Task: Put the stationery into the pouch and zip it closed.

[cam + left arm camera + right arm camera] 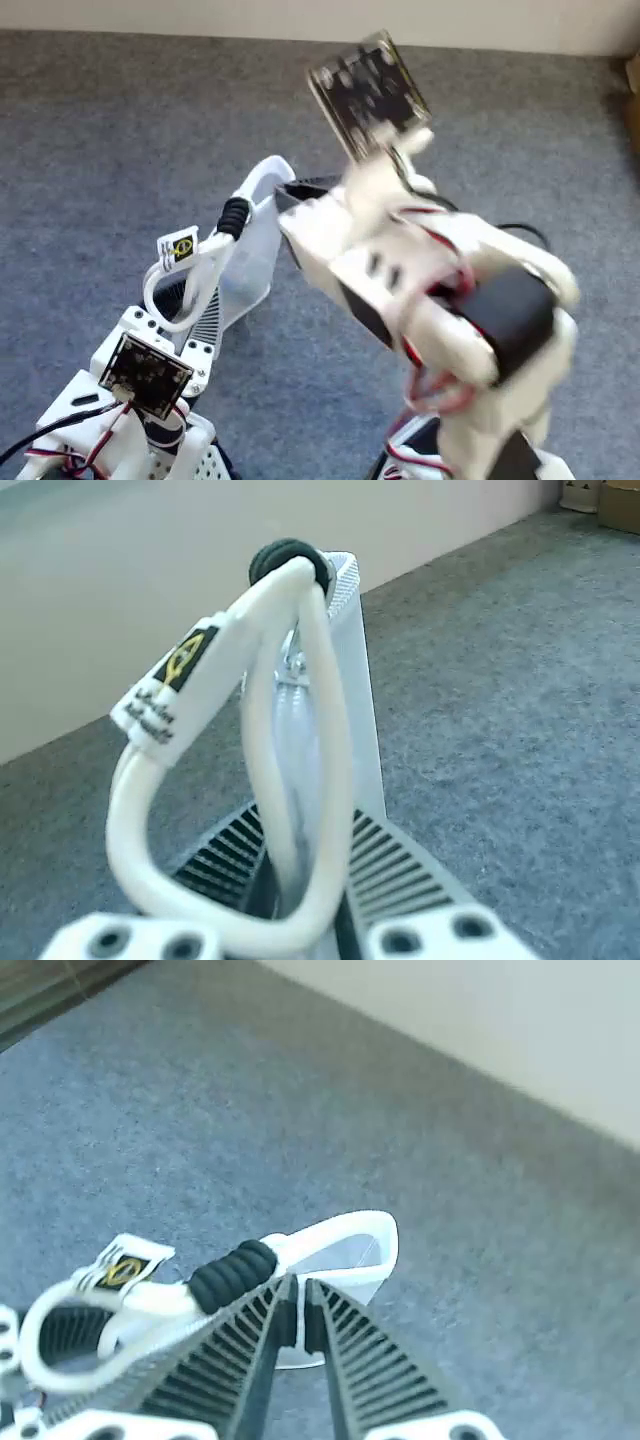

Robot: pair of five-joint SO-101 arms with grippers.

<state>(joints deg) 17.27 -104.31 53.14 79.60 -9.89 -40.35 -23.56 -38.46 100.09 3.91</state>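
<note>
My left gripper [305, 830] clamps the translucent pouch [255, 262], which stands upright over the grey carpet [100, 130], its white strap [215, 650] looped beside. My right gripper [298, 1295] is narrow, the fingers almost together at the top edge of the pouch.

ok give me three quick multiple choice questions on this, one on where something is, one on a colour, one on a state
1. Where does the black bead sit?
A) on the strap at the pouch top
B) inside the pouch
C) clipped to a pen

2. What colour is the carpet?
A) red
B) grey
C) green

3. How is the left gripper?
A) wide open above the carpet
B) shut on a pen
C) shut on the pouch

Answers:
1 A, the black bead rings the strap where it meets the pouch's upper corner.
2 B, the carpet is grey in every view.
3 C, the pouch is pinched between its fingers.
</note>
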